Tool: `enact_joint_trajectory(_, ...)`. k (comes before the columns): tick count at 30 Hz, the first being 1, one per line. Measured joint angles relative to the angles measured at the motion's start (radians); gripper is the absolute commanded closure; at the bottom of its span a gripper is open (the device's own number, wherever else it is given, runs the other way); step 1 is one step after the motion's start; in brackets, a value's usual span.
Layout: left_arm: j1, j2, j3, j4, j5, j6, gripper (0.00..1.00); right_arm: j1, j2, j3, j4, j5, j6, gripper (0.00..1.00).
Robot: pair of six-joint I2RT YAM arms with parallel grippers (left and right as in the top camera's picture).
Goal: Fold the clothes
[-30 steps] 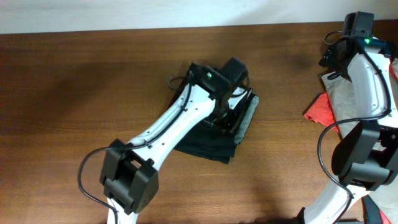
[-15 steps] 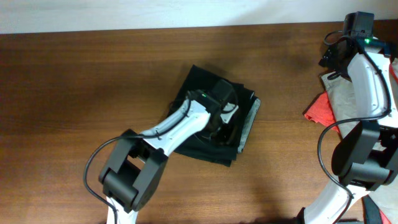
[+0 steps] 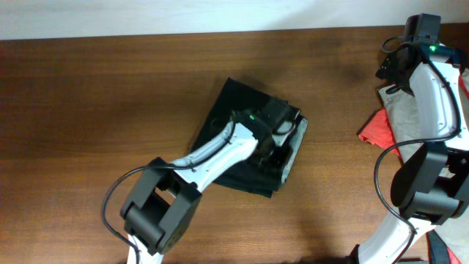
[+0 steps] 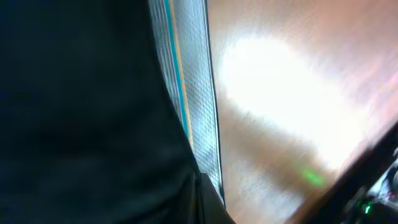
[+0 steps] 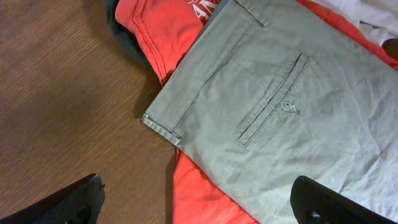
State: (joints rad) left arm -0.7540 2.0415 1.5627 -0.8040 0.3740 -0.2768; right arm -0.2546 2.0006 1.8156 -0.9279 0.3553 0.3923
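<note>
The left arm [image 3: 212, 150] reaches from the near left of the table [image 3: 88, 110] up and to the right, ending over the black garment [image 3: 238, 110]. The garment lies folded flat in the middle of the table. Its outline is close to square, so no long axis stands out. It is tilted a little, with its edges slanting.

A grey band [image 3: 294, 143] runs along the garment's right edge, slanting from upper right down to lower left. In the left wrist view the band shows as a mesh strip with thin teal and orange lines. Black cloth fills the space to one side of it and bare wood with glare lies on the other.

The left claw [image 3: 275, 138] sits low on the right part of the garment, just beside the band. Its fingertips are closed together at the bottom of the left wrist view, but I cannot tell whether it is gripping cloth.

At the far right, the right arm [image 3: 432, 81] stands over a pile at the table's edge. There, grey trousers [image 5: 280, 124] lie on top of a red garment [image 5: 161, 31]. The trousers' hem points toward the table's middle, and a back pocket faces up. The right claw [image 5: 198, 200] hangs above the pile with its fingers spread wide, holding nothing.
</note>
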Motion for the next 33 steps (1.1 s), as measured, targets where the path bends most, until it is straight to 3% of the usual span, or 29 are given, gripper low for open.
enact_joint_trajectory(5,0.092,-0.074,0.107,0.099,-0.14,0.007,0.94,0.0,0.0,0.0,0.0,0.0,-0.001,0.01)
enact_joint_trajectory(9,0.099,-0.051,0.108,0.171,-0.167,0.002,0.94,0.0,0.0,0.0,0.0,0.0,0.0,0.01)
enact_joint_trajectory(15,0.092,0.17,0.109,0.412,-0.156,-0.059,0.94,0.0,0.0,0.0,0.001,0.0,0.0,0.01)
enact_joint_trajectory(20,0.091,0.24,0.105,0.502,-0.125,-0.102,0.92,0.0,0.0,0.0,0.0,0.0,0.0,0.01)
enact_joint_trajectory(24,0.081,0.24,0.105,0.506,-0.104,-0.108,0.91,0.0,0.0,0.0,0.0,0.0,0.0,0.01)
enact_joint_trajectory(26,0.077,0.24,0.117,0.49,-0.057,-0.079,0.81,0.0,0.0,0.0,0.0,0.0,0.0,0.01)
enact_joint_trajectory(28,0.077,0.219,0.148,0.373,-0.029,-0.036,0.7,0.0,0.0,0.0,0.0,0.0,0.0,0.01)
enact_joint_trajectory(33,0.076,-0.042,0.2,0.043,-0.074,0.023,0.69,0.0,0.0,0.0,0.002,0.0,0.0,0.01)
